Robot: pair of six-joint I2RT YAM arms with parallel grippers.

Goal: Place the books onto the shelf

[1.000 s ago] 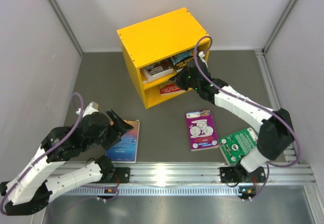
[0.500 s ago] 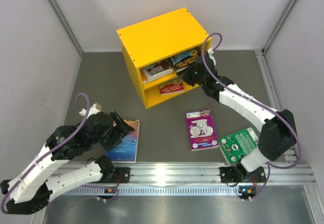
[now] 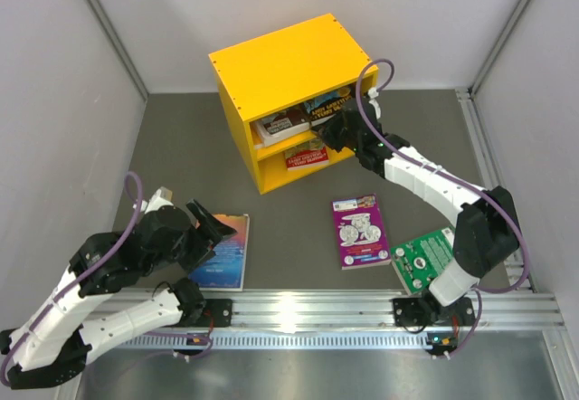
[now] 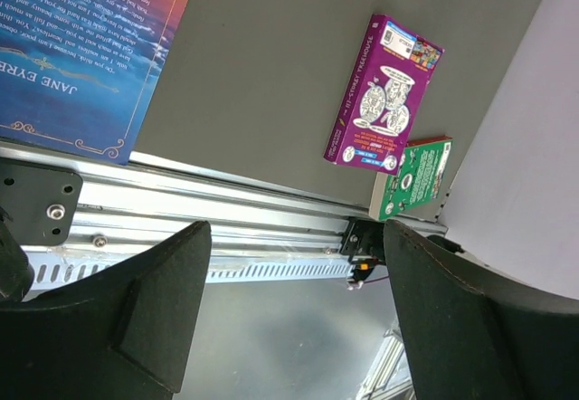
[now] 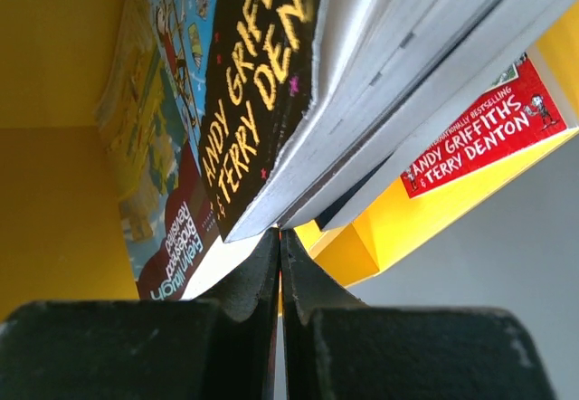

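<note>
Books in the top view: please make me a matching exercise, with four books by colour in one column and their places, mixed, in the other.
1. purple book
2. green book
3. blue book
4. red book

A. in the lower compartment of the shelf
B. on the table, near left side
C. on the table, near right corner
D. on the table, middle, in front of the shelf

Pairs: 1-D, 2-C, 3-B, 4-A

Shut in by plain white walls (image 3: 54, 101) on left, back and right, with metal posts (image 3: 107, 22) slanting up both far corners. Floored with a matte dark grey mat (image 3: 289, 223). Edged on the near side by a ribbed aluminium rail (image 3: 308, 305), bright with glare, then a dull steel sheet (image 3: 317, 373).
</note>
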